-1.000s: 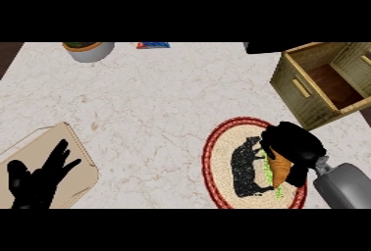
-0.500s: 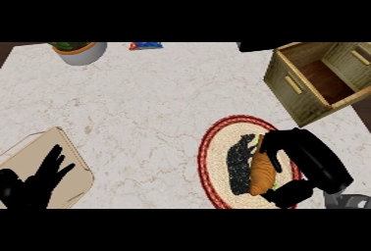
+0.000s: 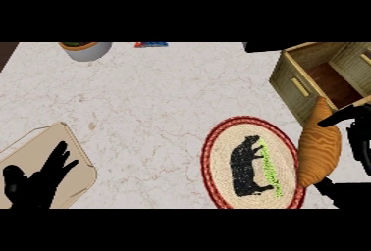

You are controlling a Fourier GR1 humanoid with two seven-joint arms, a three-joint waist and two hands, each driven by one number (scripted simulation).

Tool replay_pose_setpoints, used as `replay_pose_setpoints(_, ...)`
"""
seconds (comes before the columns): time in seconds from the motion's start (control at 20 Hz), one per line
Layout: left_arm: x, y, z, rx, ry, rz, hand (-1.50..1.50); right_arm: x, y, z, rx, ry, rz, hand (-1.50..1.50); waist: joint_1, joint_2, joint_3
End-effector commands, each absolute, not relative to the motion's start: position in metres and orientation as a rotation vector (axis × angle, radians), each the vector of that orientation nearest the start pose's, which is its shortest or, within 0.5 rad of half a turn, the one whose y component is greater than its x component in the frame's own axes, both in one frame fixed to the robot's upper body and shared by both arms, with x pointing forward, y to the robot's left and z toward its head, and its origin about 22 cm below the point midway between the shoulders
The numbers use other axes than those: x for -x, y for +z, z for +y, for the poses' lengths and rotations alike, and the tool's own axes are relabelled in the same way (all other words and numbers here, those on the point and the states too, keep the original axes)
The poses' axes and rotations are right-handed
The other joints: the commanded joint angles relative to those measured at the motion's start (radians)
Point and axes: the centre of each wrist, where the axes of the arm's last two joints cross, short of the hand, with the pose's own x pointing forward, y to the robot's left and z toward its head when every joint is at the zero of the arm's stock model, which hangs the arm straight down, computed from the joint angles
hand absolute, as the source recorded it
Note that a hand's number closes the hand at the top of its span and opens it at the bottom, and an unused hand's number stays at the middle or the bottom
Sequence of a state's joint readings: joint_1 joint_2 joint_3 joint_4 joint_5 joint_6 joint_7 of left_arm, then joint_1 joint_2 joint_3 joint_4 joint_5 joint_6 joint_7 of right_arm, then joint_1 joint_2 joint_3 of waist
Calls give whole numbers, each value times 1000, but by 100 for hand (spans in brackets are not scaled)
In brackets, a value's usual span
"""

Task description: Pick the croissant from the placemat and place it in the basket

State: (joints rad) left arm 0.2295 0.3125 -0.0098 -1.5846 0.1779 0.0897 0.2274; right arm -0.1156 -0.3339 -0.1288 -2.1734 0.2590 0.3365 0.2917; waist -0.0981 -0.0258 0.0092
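The robot's right hand (image 3: 355,132), fingers curled round the golden-brown croissant (image 3: 319,144), is now carrying it off the round red-rimmed woven placemat (image 3: 250,164) toward the wooden slatted basket (image 3: 301,83), while the left hand (image 3: 33,179) is resting open.

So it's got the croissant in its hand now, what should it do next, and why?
Probably carry it up toward the basket. The right hand holds the croissant beside the placemat, just below the basket, so it is not yet over the opening. The left hand rests open, lower left.
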Motion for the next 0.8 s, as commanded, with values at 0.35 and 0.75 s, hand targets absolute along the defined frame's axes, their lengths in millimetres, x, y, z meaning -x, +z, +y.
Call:
replay_pose_setpoints(0.35, -182, -46, 297, -167, 10, -1022, 0, -204, 314, -347, 656, 379, -1790, 150, 71, 21, -12)
replay_pose_setpoints(0.75, -194, -48, 286, -156, -28, -1025, 0, -230, 379, -392, 730, 373, -1681, 150, 111, 32, -11)
